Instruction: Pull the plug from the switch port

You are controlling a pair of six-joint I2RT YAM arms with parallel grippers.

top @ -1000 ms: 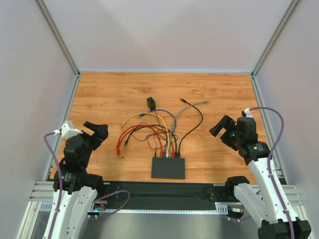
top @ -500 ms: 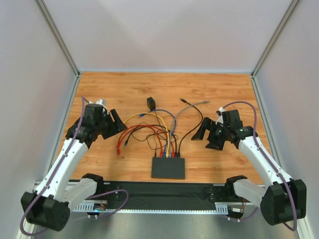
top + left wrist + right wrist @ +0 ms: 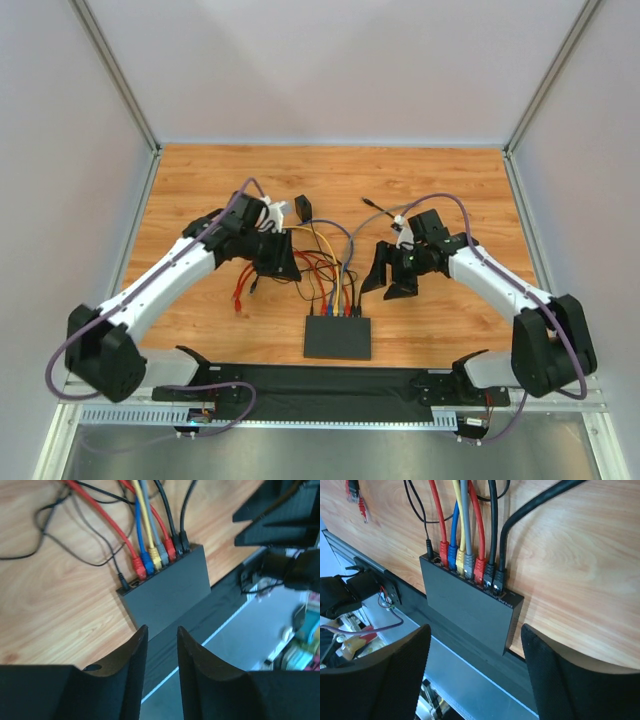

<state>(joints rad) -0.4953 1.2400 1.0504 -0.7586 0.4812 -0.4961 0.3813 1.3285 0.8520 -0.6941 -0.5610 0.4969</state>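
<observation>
The switch (image 3: 338, 338) is a flat black box at the table's near edge, also seen in the left wrist view (image 3: 167, 592) and the right wrist view (image 3: 467, 602). A row of plugs sits in its far edge: red (image 3: 443, 547), blue (image 3: 452, 552), yellow (image 3: 460, 557), grey (image 3: 469, 565), red (image 3: 480, 567) and two black (image 3: 494, 575). My left gripper (image 3: 287, 266) hovers over the cable tangle, left of and beyond the switch; its jaws (image 3: 161, 630) stand narrow and empty. My right gripper (image 3: 388, 285) hangs right of the cables, wide open (image 3: 475, 630), holding nothing.
A small black cube (image 3: 303, 208) stands behind the tangle. Loose cable ends lie around it: red (image 3: 238, 300) at the left, grey (image 3: 415, 205) and black (image 3: 368, 201) at the right. A black mounting rail (image 3: 300, 385) runs just in front of the switch.
Both arms have swung in from the table's sides toward the cables above the switch. The left jaws have narrowed; the right jaws stay wide.
</observation>
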